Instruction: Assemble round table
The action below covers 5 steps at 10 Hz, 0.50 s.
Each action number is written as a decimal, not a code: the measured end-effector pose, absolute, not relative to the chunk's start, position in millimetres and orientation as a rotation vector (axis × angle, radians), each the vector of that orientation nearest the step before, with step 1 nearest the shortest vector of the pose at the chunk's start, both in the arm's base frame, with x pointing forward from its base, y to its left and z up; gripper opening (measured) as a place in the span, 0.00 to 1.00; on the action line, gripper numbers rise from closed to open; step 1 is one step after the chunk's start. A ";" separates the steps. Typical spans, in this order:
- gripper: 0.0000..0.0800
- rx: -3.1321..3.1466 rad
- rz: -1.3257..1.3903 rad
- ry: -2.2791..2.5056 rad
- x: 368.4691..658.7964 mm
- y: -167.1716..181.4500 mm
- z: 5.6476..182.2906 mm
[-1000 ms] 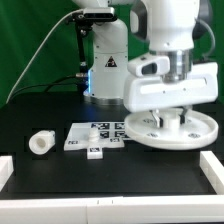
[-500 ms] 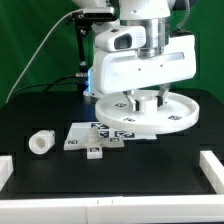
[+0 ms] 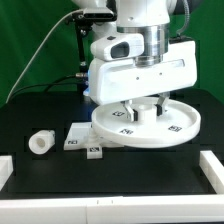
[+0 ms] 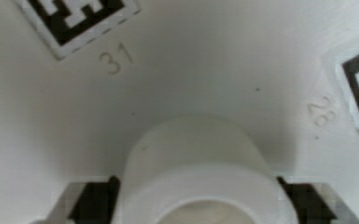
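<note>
**Disc is in the grip, leg and base sitting off to the side**

The arm is right over the middle of the black tabletop. The fingers are about half closed, clamped on the raised hub at the centre of the disc. In the wrist view there's one dark pad pressed against each side of that hub. The flat face of the disc spreads out around it, with a square tag on either side.

From the exterior view the disc sits mid-scene, rim up, tags on its upper face. Its edge on the exterior view's left covers part of the marker board. It's actually clear of the tabletop, not resting on it.

The leg lies on its side well off to the exterior view's left, on its own. The base is just on the near side of the marker board, next to the disc's near-left rim. It's too small to make out its shape.
</note>
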<state>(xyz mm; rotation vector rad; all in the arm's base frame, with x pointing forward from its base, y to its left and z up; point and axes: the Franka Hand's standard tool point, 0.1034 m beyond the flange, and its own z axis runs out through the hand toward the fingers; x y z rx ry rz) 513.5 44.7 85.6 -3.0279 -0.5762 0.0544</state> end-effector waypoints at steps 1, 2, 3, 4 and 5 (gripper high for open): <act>0.51 -3.008 0.033 -0.638 532.2 42.7 82.2; 0.51 -2.993 0.019 -0.658 542.7 37.4 78.1; 0.51 -2.999 0.027 -0.636 538.4 38.8 77.7; 0.51 -2.998 0.031 -0.639 536.8 39.7 77.0; 0.51 -2.998 0.034 -0.638 536.3 39.2 75.8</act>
